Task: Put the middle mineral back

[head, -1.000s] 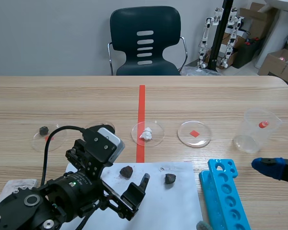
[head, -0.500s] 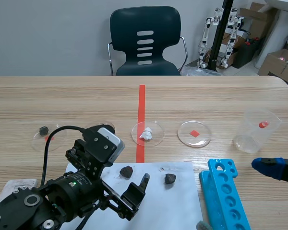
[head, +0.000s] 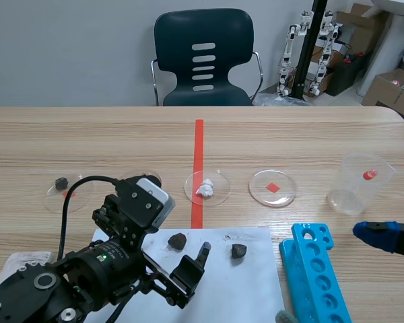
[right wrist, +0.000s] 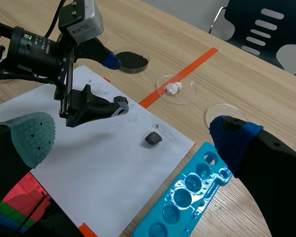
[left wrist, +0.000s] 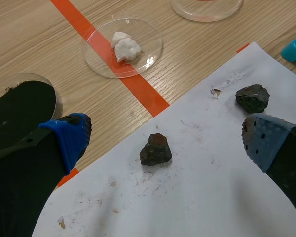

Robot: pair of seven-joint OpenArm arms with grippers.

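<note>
Middle mineral (left wrist: 155, 149): dark brown-black, you see.
Paper (left wrist: 187, 197): white, smudged.
Rack (head: 316, 276): your bright blue one.
Tape line (head: 198, 145): orange-red.

Camera setup.
Scene view faces across the light wooden bench (head: 289, 145); both wrist views look down closer, sharing the white paper sheet (left wrist: 187, 197).

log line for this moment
left gripper open, dark mineral below on paper, ungripped | right gripper open, empty | white mineral in dish
</note>
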